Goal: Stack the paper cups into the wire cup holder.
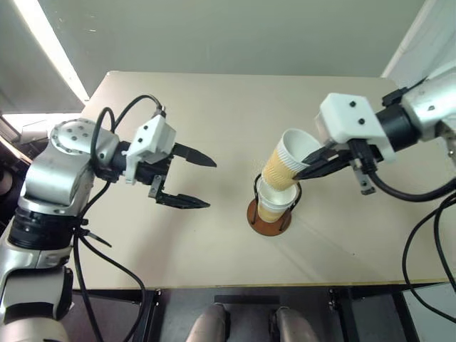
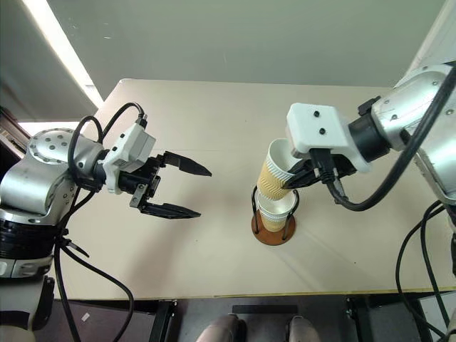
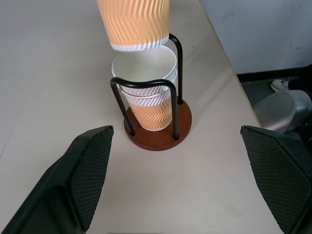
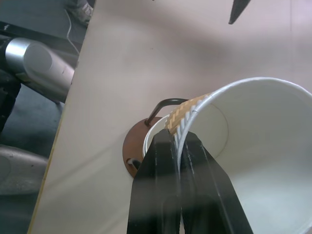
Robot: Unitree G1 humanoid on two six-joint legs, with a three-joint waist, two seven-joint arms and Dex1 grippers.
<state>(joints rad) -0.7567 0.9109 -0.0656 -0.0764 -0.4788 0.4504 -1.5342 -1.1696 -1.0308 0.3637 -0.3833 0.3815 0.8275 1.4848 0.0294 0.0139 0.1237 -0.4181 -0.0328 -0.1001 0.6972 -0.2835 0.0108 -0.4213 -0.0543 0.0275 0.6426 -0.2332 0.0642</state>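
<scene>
Right gripper (image 1: 308, 169) pinching ribbed paper cup (image 1: 283, 162) by rim, tilted above nested cups (image 3: 146, 85) in wire cup holder (image 3: 171, 127); left gripper (image 1: 201, 182) spread; straighten upright, centre between loops, then lower

A beige table (image 1: 214, 114) is seen against a grey floor (image 1: 235, 32). A bright strip of light (image 1: 50, 46) is reflected at one side. A white panel (image 1: 424, 39) is located beyond the far corner.

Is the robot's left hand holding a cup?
No, the left hand hangs open over the table with nothing between its fingers; the right hand pinches the cup.
</scene>
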